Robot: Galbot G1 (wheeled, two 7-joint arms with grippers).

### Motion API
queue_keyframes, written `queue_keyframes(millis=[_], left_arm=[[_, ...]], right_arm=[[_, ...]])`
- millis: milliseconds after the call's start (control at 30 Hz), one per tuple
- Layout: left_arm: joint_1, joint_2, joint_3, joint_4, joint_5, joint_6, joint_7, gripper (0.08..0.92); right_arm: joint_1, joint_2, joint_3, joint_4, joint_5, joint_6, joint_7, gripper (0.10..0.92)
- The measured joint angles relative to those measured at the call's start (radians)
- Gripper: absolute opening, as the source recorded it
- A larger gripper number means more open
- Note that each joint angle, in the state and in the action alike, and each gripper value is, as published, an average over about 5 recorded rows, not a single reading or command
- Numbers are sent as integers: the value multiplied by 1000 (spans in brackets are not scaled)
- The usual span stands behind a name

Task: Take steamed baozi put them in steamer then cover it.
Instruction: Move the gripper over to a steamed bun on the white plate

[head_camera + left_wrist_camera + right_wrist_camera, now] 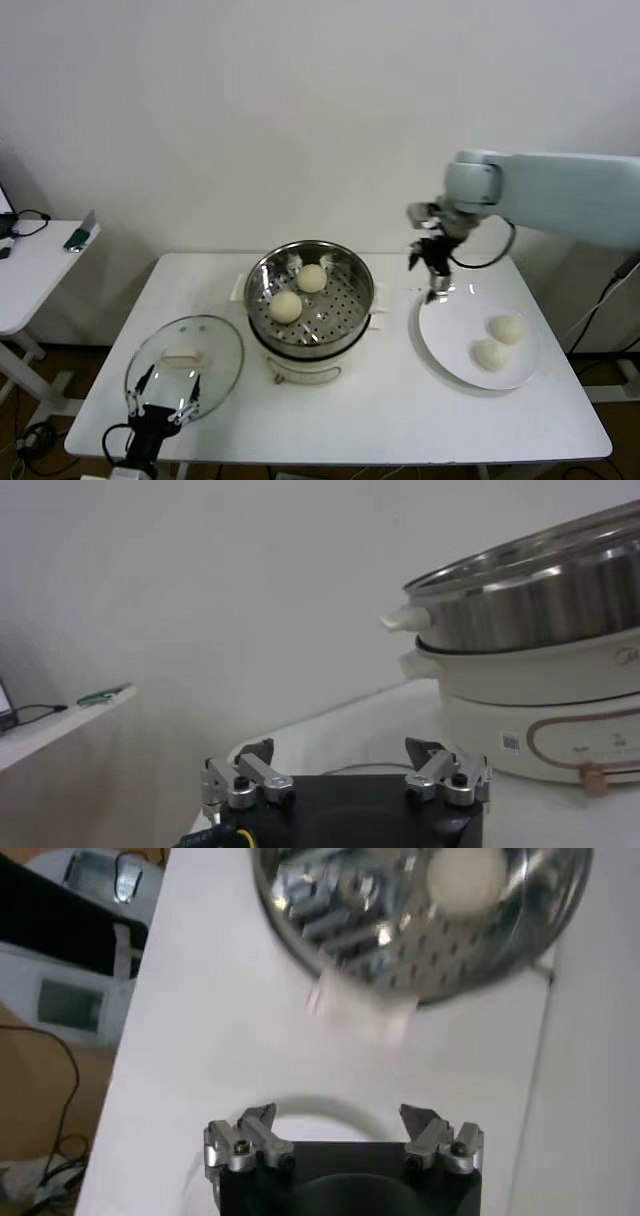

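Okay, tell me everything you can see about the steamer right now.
The steamer is a round, shiny steel basket with a perforated bottom, upright on a white electric base at the table's middle. It is uncovered and holds two baozi. Its glass lid lies flat on its left, and no gripper touches it.

Cream-white baozi, shiny silver perforated steamer, white plate, white table

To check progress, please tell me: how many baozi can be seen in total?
4. Two are in the steamer: one nearer the front, one behind it. Two are on the plate: one farther back, one nearer the front. None seems hidden.
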Motion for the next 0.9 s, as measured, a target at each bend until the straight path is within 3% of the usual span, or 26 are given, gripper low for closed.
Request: queue_keyframes(millis=[367, 900], left_arm=[[23, -43, -1, -24, 38, 12, -1, 823], [49, -87, -7, -32, 71, 12, -2, 823]], right_arm=[[-285, -186, 212, -69, -253, 43, -20, 823], [-589, -157, 458, -255, -429, 85, -35, 823]])
